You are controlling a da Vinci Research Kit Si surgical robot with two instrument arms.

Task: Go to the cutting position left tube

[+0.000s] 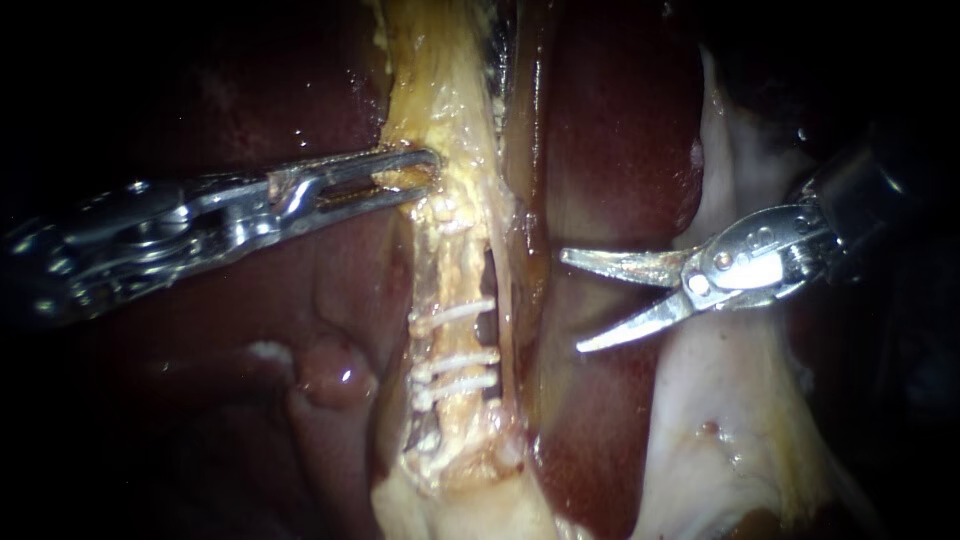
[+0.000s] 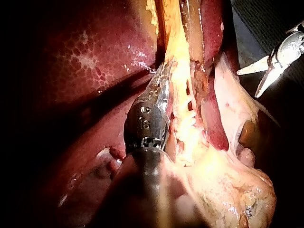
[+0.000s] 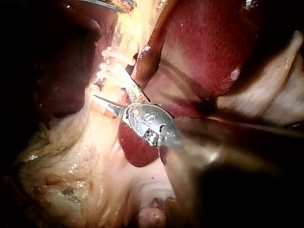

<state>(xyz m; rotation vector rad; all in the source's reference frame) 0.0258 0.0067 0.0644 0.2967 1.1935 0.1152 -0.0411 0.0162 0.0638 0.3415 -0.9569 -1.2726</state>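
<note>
The left tube (image 1: 452, 285) is a yellowish strand running down the middle of the endoscope view. White clips (image 1: 457, 314) cross it, two more just below. My left instrument (image 1: 408, 172) comes in from the left, its jaws shut on yellow tissue at the strand's upper part. My right instrument (image 1: 572, 300) has two pointed blades standing open, their tips to the right of the tube and apart from it, level with the clips. In the right wrist view the open blades (image 3: 107, 90) lie close beside the clipped strand (image 3: 114, 64). The left wrist view shows the left jaws (image 2: 161, 90) along the yellow tissue.
Dark red liver (image 1: 620, 130) lies between the tube and the right blades, with more liver (image 1: 250, 100) on the left. Pale whitish tissue (image 1: 720, 400) spreads under the right instrument. A thinner strand (image 1: 507, 290) runs just right of the clipped tube, with a slit between them.
</note>
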